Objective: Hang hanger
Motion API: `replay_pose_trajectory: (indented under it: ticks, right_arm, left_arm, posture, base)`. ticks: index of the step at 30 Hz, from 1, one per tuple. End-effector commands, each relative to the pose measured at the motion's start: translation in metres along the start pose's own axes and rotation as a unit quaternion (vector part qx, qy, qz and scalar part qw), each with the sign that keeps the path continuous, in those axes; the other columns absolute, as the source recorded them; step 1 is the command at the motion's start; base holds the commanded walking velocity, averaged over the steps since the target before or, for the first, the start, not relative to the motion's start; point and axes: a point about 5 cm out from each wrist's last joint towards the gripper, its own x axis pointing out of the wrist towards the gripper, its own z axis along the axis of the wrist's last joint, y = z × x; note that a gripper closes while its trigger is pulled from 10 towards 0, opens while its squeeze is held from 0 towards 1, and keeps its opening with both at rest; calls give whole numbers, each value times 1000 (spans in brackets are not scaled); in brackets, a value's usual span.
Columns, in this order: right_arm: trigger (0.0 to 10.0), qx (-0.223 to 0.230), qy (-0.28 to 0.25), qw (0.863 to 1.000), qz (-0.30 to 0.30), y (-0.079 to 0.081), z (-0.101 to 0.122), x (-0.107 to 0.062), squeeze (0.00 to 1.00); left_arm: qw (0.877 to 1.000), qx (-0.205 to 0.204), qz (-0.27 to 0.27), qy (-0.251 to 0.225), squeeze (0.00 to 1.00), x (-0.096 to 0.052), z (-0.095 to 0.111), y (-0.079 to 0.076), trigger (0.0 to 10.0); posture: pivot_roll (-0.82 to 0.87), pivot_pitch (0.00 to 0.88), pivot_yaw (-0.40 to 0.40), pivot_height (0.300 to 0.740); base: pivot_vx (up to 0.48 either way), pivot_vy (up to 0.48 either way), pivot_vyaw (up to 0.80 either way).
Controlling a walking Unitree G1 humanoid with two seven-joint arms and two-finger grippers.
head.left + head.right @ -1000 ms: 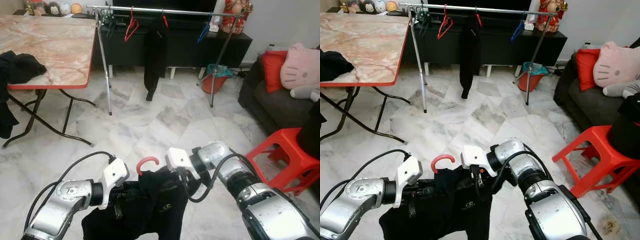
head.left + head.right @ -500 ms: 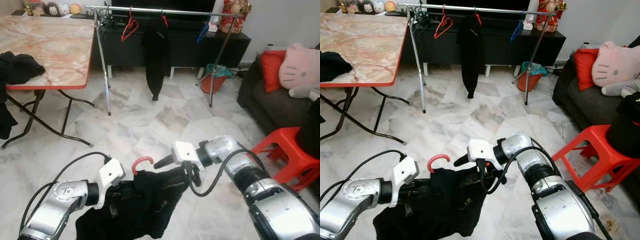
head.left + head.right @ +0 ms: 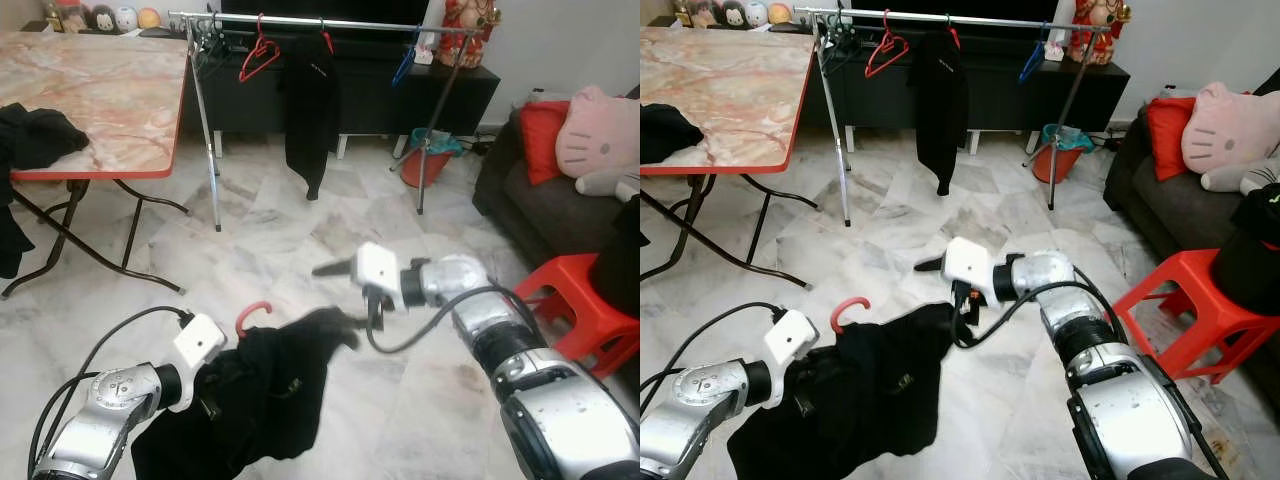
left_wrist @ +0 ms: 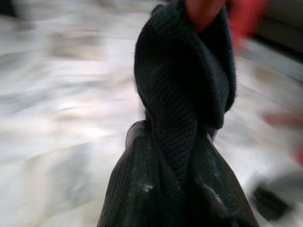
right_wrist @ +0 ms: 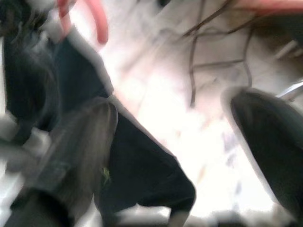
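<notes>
You are looking down at a pale marble floor [image 3: 300, 230] with both silver arms reaching forward. Near left, your left gripper [image 3: 222, 385] is buried in a black garment [image 3: 265, 385] that hangs on a red hanger [image 3: 251, 315]; only the hanger's curved hook pokes up above the cloth. The fingers are hidden by the fabric, so whether they clamp the hanger or the cloth cannot be told, though the load hangs from that gripper. In the left wrist view the dark knit fabric [image 4: 182, 123] bunches right in front of the lens with a bit of red above it.

Your right gripper [image 3: 335, 268] is to the right and a little farther off, apart from the garment, its black fingers pointing left. The right wrist view shows its two fingers [image 5: 78, 142] spread wide with nothing between them.

At the far side stands a metal clothes rack [image 3: 300, 22] carrying an empty red hanger [image 3: 258, 55], a hung black garment [image 3: 310, 105] and a blue hanger [image 3: 407, 62]. Far left is a marble-topped folding table [image 3: 100, 100]. At right are a red plastic stool [image 3: 570, 300] and a dark sofa [image 3: 540, 205].
</notes>
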Motion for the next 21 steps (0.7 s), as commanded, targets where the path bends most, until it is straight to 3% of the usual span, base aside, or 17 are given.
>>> replay_pose_trajectory:
  ticks: [1, 2, 3, 4, 6, 7, 8, 9, 12, 13, 14, 21]
  right_arm:
    - [10000, 25, -6, 997, -72, -10, -3, -8, 0]
    - [10000, 46, -5, 991, -124, -13, -12, -13, 0]
    - [10000, 76, 5, 980, -183, -13, -25, -20, 0]
    - [10000, 76, 5, 980, -183, -13, -25, -20, 0]
    - [10000, 121, 35, 955, -270, -9, -51, -35, 0]
    - [10000, 121, 35, 955, -270, -9, -51, -35, 0]
    - [10000, 135, 49, 943, -300, -7, -61, -41, 0]
    - [10000, 203, 94, 888, -402, 1, -93, -63, 0]
    - [10000, 241, 130, 848, -453, 17, -119, -81, 0]
    - [10000, 241, 130, 848, -453, 17, -119, -81, 0]
    - [10000, 275, 139, 822, -479, 33, -135, -91, 0]
    - [10000, 336, 149, 773, -518, 67, -163, -108, 0]
  left_arm:
    - [999, 4, 51, -6, 0, -3, 3, 12, 5647]
    - [996, -10, 89, -1, 0, -6, -2, 18, 10000]
    - [991, -27, 132, 2, 0, -9, -9, 25, 10000]
    - [991, -27, 132, 2, 0, -9, -9, 25, 10000]
    - [982, -55, 182, -8, 0, -15, -18, 29, 10000]
    - [982, -55, 182, -8, 0, -15, -18, 29, 10000]
    - [978, -58, 199, -7, 0, -17, -22, 30, 10000]
    - [971, -67, 227, -26, 0, -19, -27, 27, 10000]
    - [961, -70, 266, -38, 0, -20, -33, 24, 10000]
    - [961, -70, 266, -38, 0, -20, -33, 24, 10000]
    - [953, -85, 289, -40, 0, -19, -41, 19, 10000]
    - [943, -112, 306, -64, 0, -11, -48, -4, 10000]
  posture:
    - [148, 0, -136, 740]
    - [150, 0, -137, 740]
    - [152, 0, -137, 740]
    - [152, 0, -137, 740]
    - [145, 0, -137, 740]
    - [145, 0, -137, 740]
    - [144, 0, -135, 740]
    - [131, 0, -136, 740]
    - [125, 0, -135, 740]
    - [125, 0, -135, 740]
    - [120, 0, -135, 740]
    - [107, 0, -141, 740]
  base:
    - [0, 0, 0]
    - [0, 0, 0]
    - [0, 0, 0]
    - [0, 0, 0]
    - [0, 0, 0]
    - [0, 0, 0]
    - [0, 0, 0]
    - [0, 0, 0]
    - [0, 0, 0]
    - [0, 0, 0]
    - [0, 0, 0]
    - [0, 0, 0]
